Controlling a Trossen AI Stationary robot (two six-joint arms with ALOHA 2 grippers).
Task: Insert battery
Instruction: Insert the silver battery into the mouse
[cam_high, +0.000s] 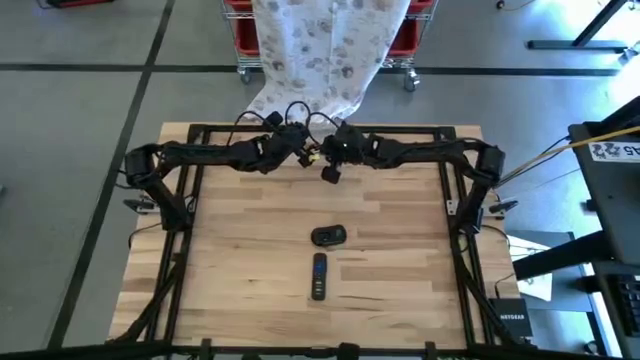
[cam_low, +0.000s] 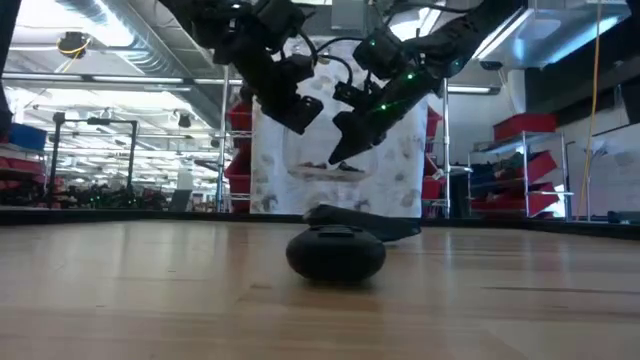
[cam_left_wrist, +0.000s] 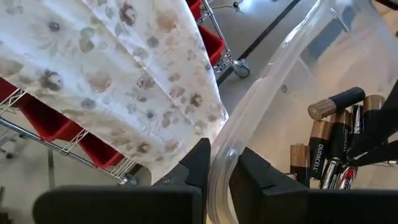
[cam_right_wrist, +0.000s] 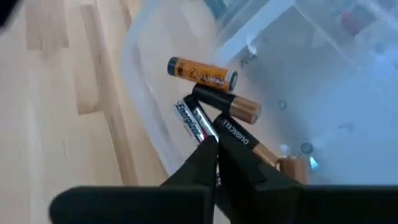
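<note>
High view showed the remote (cam_high: 319, 277) near the table's front edge, a computer mouse lying just behind it, no battery fitted. Beyond the mouse, the left gripper (cam_left_wrist: 222, 163) pinched the rim of the clear tub (cam_left_wrist: 273, 81), while the right gripper (cam_right_wrist: 216, 149), fingers pressed together among the batteries (cam_right_wrist: 214, 102), had lifted none. Readable labels: "DURACELL" (cam_left_wrist: 314, 163), "Energizer" (cam_right_wrist: 189, 121).

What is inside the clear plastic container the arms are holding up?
Loose batteries lie in the clear container, some marked Duracell. The right tool reaches among them; its fingers hide part of the pile.
</note>
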